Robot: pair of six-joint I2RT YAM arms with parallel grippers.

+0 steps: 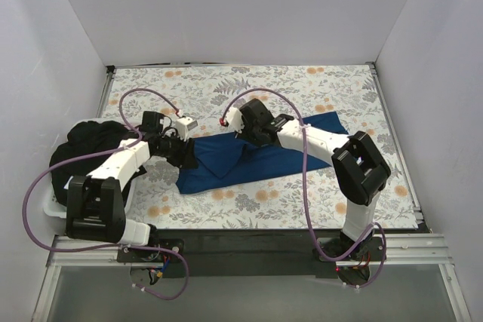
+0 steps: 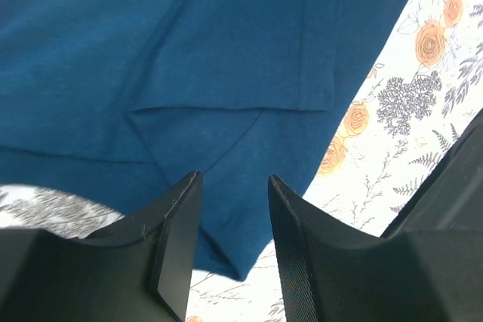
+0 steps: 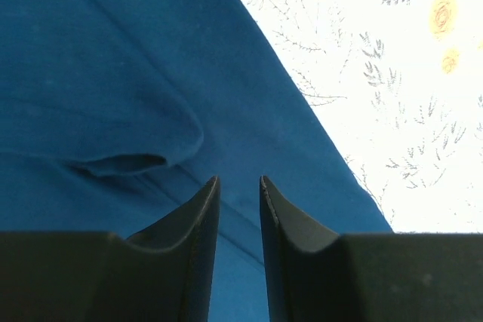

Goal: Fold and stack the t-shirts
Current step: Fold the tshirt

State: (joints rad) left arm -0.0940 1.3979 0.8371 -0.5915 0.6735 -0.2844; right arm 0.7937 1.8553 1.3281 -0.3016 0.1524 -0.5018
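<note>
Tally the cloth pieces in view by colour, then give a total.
Blue: 1, the shirt in the middle.
Black: 1, a heap at the left; how many garments are in it cannot be told.
White floral: 1, the tablecloth under everything.
Total: 3
</note>
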